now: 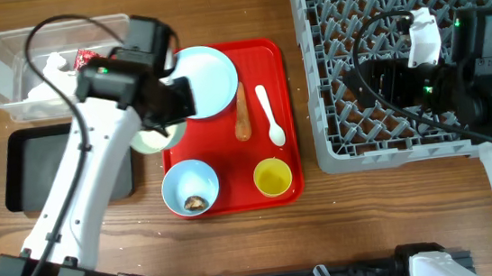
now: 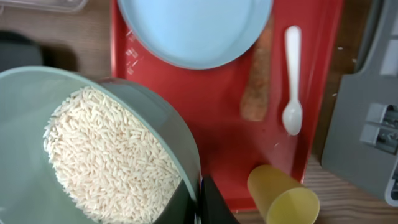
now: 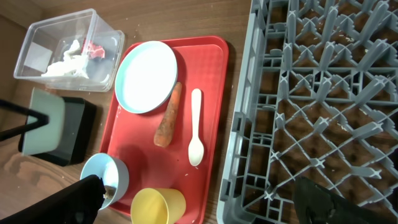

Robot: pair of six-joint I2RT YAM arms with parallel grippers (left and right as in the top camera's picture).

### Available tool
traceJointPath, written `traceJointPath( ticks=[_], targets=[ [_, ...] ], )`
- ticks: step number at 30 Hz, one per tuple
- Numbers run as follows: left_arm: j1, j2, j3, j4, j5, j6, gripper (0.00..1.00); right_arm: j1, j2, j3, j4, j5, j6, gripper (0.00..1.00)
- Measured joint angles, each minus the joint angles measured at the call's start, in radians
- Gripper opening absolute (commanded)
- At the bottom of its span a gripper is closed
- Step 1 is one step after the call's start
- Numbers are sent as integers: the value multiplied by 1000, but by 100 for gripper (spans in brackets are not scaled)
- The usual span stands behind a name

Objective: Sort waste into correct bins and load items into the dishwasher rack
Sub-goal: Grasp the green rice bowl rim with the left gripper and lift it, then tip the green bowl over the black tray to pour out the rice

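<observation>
Left arm reaches from the near-left table edge up and across the black tray [image 1: 32, 172], its wrist hanging over the left border of the red tray [image 1: 230, 158]. Left gripper [image 2: 200, 199] is clenched on the rim of a pale green bowl [image 1: 147, 140], one finger inside the wall and one outside. The bowl carries a heap of white rice grains [image 2: 106, 155]. It hangs in the air over the red tray's left edge, just beside the black tray. Right arm stands over the dishwasher rack [image 1: 346, 137], its gripper [image 3: 205, 198] spread wide and holding nothing, fingers pointing toward the red tray. On the red tray: light blue plate [image 1: 209, 78] at the far side, partly under the left wrist; carrot stick [image 1: 242, 113] and white spoon [image 1: 270, 115] lying side by side to its right, apart; yellow cup [image 1: 272, 178] at the near right; second bowl [image 1: 189, 184] at the near left, holding a brown lump [image 1: 196, 202]. The plate lies close behind the held bowl. The clear tub [image 1: 5, 80] stands far left, beyond the black tray, holding the crumpled napkin [image 1: 49, 71] and red wrapper [image 1: 84, 57]. The rack is well apart from the held bowl, across the red tray.
</observation>
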Motion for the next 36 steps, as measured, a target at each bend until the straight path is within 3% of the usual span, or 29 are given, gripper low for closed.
traceJointPath(
  ticks=[10,19,29,36],
  targets=[
    [349,0,-60,-43,212,139,4,0,0,0,-1,0,0,100],
    [639,0,-286,98,463,325,4,0,0,0,0,0,0,99],
    [841,0,-437,193,649,420,4,0,0,0,0,0,0,100],
    [872,0,-438,240,741,436,4,0,0,0,-1,0,0,100]
  ],
)
